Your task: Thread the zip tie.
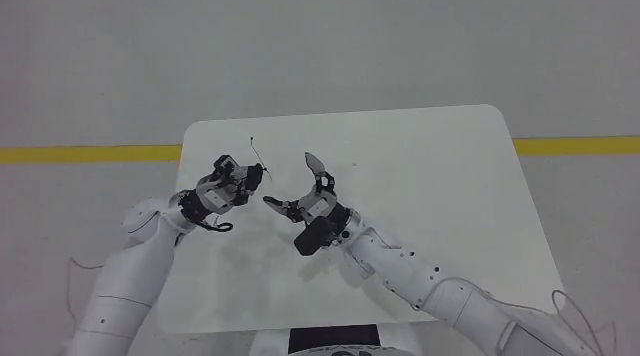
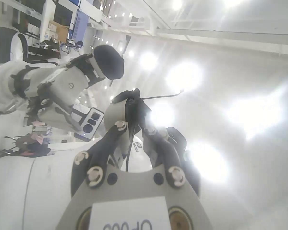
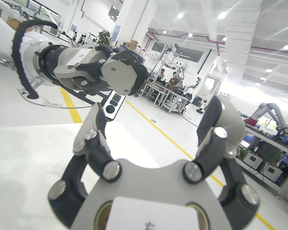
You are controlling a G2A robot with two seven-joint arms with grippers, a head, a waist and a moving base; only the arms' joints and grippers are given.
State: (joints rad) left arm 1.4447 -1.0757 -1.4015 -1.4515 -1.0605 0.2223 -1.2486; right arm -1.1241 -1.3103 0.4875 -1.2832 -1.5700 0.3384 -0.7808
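The wrist label [image 2: 128, 213] shows cut-off, unreadable print.

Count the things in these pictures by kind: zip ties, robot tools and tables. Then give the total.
Zip tie: 1
Tools: 2 (left tool, shut on the tie; right tool, open)
Table: 1
Total: 4

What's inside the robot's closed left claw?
A thin black zip tie is pinched in the left claw, its free end sticking out. The stretch gripped inside is covered.
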